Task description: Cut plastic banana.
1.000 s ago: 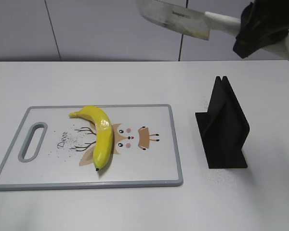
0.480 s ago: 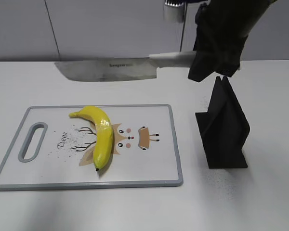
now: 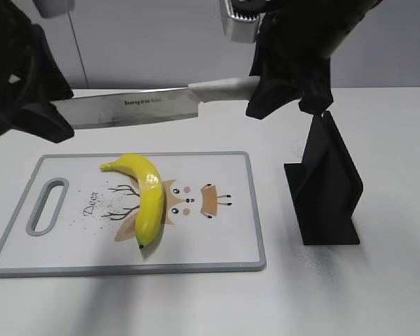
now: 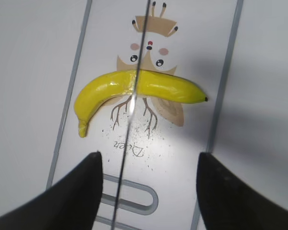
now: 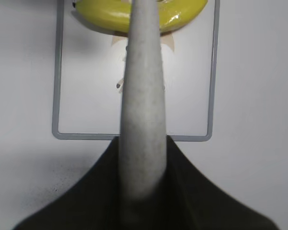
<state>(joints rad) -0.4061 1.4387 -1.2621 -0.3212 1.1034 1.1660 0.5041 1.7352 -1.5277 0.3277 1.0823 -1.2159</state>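
My right tool [image 3: 283,84] is clenched on the pale handle of the knife [image 3: 136,108], and the blade hangs level in the air above the cutting board [image 3: 217,259], well clear of it. My left tool [image 3: 28,105] hovers by the blade's tip with its fingers [image 4: 74,196] spread and gripping nothing; in the left wrist view the thin edge of the blade runs between them.

The plastic banana [image 3: 145,196] lies loose on the board, toward the counter's left edge and nearer its front than its back, dark tip pointing at the front edge. From the left wrist view the blade crosses the banana about at its middle, so the line looks roughly right.

The risks as I judge them: the banana is glossy, curved and held by nothing, so if the edge lands off the crown of the curve it may roll or skid sideways instead of parting. If the blade comes down tilted, the tip end could strike first and kick the fruit along the board. My left tool is close to the steel; a drop before it clears or steadies the banana could clash with it. The black knife stand [image 3: 325,185] sits near the right edge, close under my right arm, and a wide swing could knock it.
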